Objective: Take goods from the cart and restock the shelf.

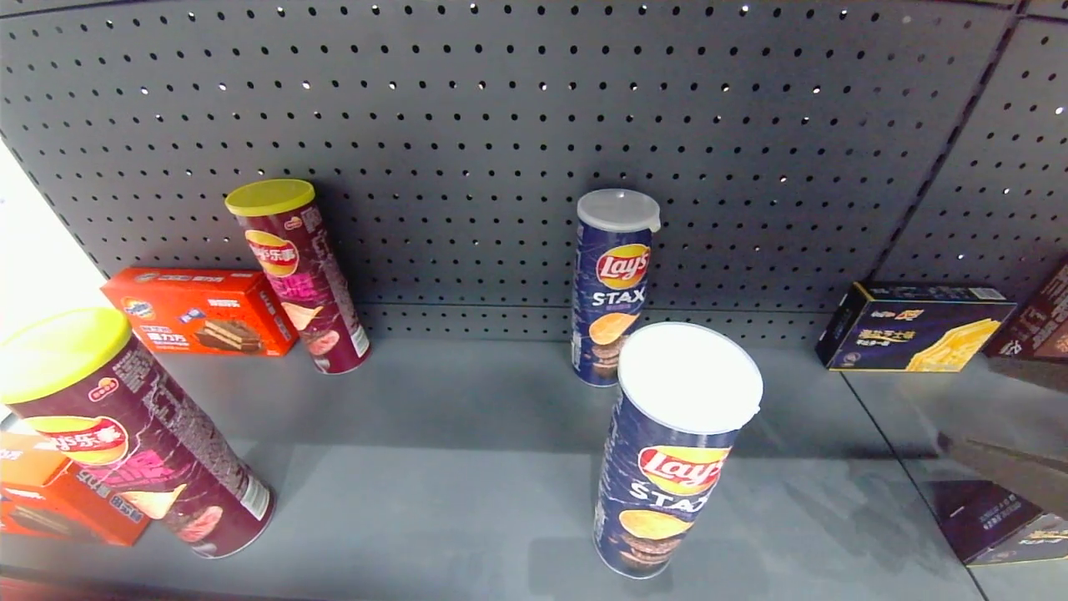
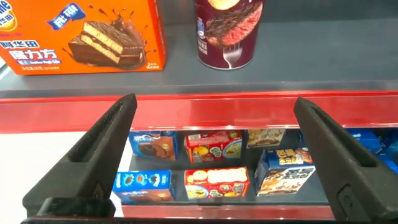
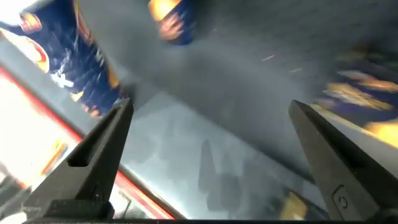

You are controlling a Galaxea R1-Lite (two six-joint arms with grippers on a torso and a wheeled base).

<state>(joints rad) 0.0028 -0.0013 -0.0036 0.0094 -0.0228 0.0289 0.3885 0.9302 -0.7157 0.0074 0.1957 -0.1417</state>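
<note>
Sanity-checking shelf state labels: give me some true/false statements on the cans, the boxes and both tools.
1. The front blue chip can and the rear blue chip can both stand upright. True.
2. The rear maroon chip can has a white lid. False: its lid is yellow-green.
3. The left tool grips an orange box. False: it is open and empty.
4. The right tool is open. True.
5. The rear orange cake box lies beside the rear maroon chip can. True.

The maroon can partly hides an edge-cropped orange box.
</note>
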